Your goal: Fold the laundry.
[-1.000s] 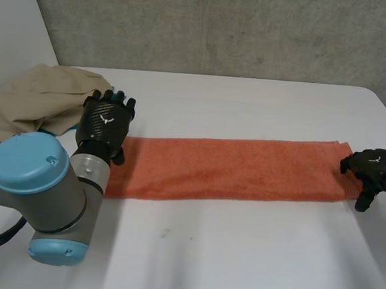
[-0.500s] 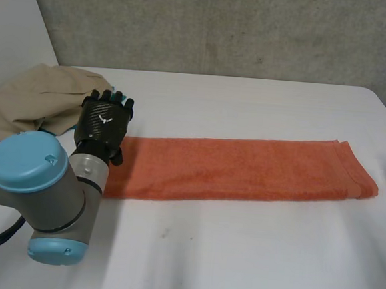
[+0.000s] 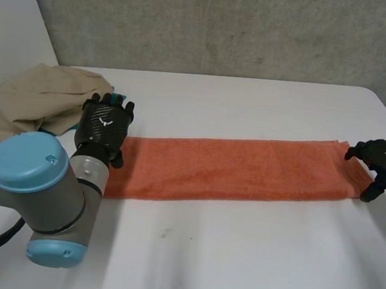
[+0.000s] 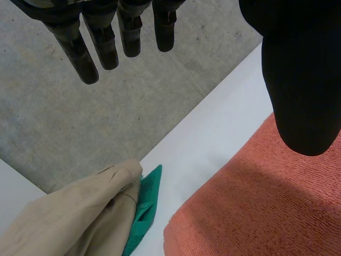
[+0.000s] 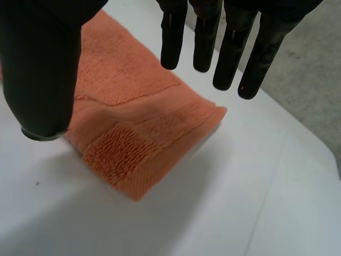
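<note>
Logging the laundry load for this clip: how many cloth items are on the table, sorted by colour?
orange towel: 1
beige garment: 1
green cloth, mostly tucked under the beige one: 1
Total: 3

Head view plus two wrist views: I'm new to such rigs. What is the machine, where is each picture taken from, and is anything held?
This is a robot with two arms, each ending in a black hand. The head view looks down on the white table from between the arms; each wrist view looks along one hand's palm. A long orange towel lies flat. The left hand is over one end, the right hand at the other. Both hands are open and hold nothing. Near the left hand lies a beige garment with a green cloth peeking from under it.
</note>
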Robot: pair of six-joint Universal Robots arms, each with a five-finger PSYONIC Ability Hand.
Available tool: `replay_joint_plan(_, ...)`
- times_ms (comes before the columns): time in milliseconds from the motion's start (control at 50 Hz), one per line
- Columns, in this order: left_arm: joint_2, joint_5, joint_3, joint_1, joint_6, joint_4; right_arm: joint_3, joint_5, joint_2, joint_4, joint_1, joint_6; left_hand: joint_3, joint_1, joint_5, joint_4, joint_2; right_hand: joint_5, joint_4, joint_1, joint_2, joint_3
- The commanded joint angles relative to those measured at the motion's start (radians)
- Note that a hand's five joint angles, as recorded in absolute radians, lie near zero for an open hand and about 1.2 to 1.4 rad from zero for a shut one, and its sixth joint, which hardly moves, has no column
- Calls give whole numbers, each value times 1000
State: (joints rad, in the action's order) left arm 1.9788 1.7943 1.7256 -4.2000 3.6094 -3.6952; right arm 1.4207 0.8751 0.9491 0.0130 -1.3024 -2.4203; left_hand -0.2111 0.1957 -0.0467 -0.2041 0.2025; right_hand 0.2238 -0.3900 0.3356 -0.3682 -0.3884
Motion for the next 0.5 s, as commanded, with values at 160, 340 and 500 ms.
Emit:
replay_joint_plan(160, 2, -4, 6, -2, 0, 0, -45, 84, -91, -7, -26, 70, 37, -21, 47, 30, -28, 376, -384, 439, -406, -386)
replay_joint_plan(340, 3, -3, 8, -2, 0, 0, -60, 87, -96, -25, -24, 56, 37, -21, 47, 30, -28, 998, -1006, 1061, -1028, -1008)
replay_joint_plan(500, -2, -1, 8, 0, 0, 0, -103, 143, -61, -37, 14, 67, 37, -21, 47, 30, -28, 998, -1006, 1061, -1028, -1008)
